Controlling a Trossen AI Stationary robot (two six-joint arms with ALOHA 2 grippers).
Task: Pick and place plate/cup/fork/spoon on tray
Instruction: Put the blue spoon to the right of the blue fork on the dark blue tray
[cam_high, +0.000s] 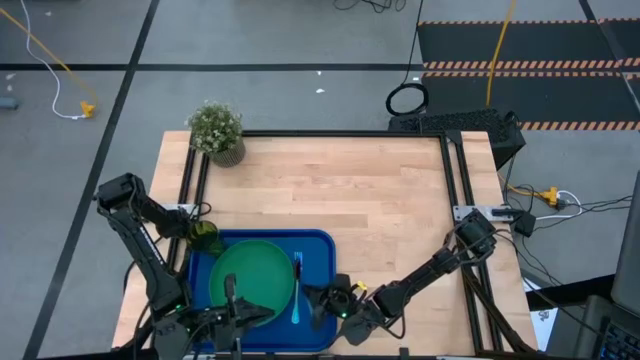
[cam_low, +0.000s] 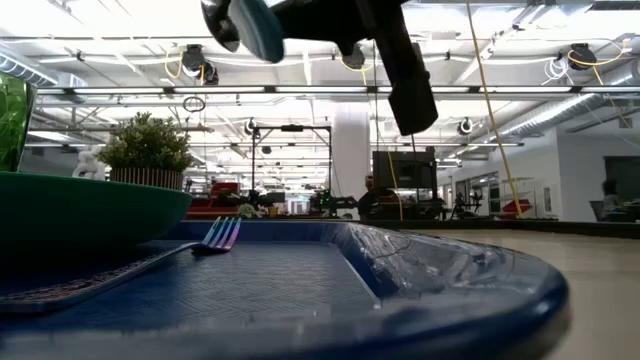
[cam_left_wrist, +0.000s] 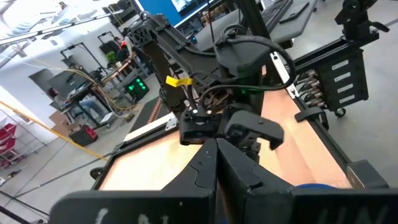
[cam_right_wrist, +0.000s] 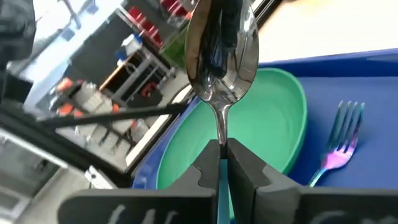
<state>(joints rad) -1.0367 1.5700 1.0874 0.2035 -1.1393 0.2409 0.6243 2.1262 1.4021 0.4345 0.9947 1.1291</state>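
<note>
Right gripper (cam_right_wrist: 219, 163) clamped on spoon (cam_right_wrist: 221, 50) above tray (cam_high: 322, 250), fork (cam_high: 297, 288) beside plate (cam_high: 250, 275), left gripper (cam_left_wrist: 216, 163) closed, empty

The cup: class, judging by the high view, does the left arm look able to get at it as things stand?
Probably yes. The cup stands at the tray's far-left corner, nothing above it. The left tool sits shut and empty beside the plate; the right tool holds the spoon elsewhere.

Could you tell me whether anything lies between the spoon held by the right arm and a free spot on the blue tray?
Nothing visible does. The right gripper holds the silver-bowled spoon above the dark-blue plastic tray, with bare tray floor beside the iridescent metal fork.
</note>
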